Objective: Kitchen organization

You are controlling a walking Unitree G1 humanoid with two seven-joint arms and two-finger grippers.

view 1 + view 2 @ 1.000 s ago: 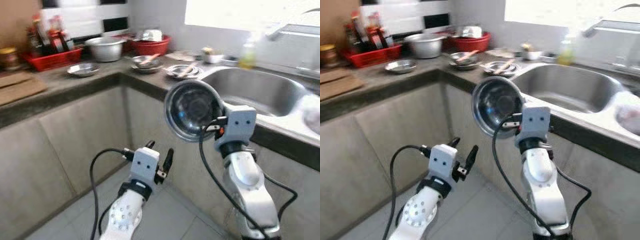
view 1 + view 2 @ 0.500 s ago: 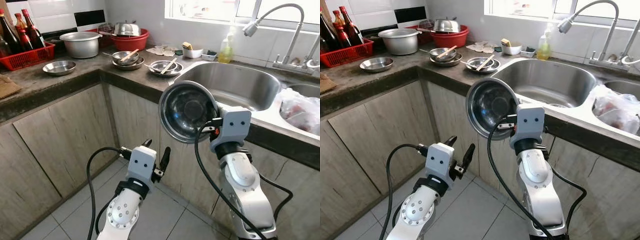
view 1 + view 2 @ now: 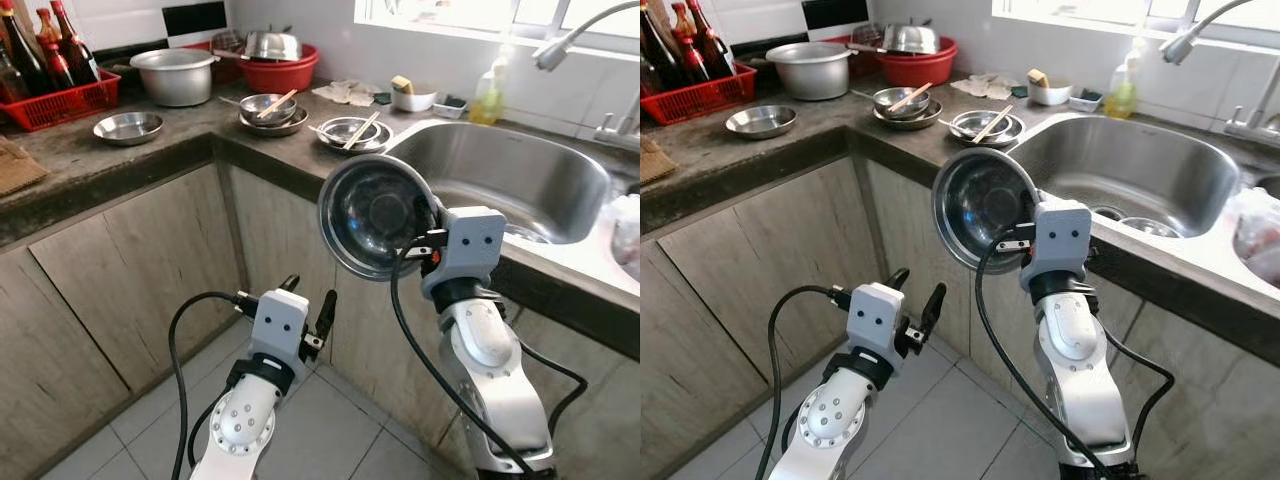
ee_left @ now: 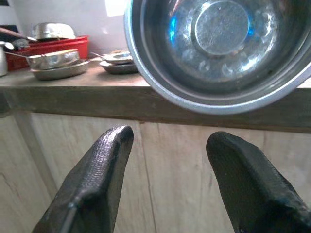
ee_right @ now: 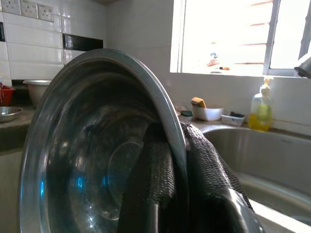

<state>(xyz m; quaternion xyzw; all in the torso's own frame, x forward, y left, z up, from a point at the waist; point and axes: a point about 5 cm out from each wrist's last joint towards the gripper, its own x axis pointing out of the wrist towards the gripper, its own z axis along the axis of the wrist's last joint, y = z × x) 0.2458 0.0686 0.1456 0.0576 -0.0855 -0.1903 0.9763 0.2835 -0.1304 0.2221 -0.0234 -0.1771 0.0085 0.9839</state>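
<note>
Dark countertop (image 3: 150,160) with steel dishes (image 3: 128,127)

The round steel bowl (image 3: 375,215), pinched by its rim between the right gripper's (image 3: 425,243) black fingers (image 5: 160,170), stood on edge above and ahead of the left gripper's (image 3: 308,305) spread fingers (image 4: 92,184). Beyond the left fingertips the dark stone countertop's edge (image 3: 290,172) and the wood-grain cabinet doors (image 3: 150,270) blocked the way forward. Open air lay between the left fingers.

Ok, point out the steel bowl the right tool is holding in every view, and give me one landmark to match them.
Left eye view: steel bowl centre, in front of the sink, rim pinched by the right tool.
Right eye view: bowl centre.
Left wrist view: bowl above the open left tool.
Right wrist view: bowl close up.
Shared landmark: red basin.
</note>
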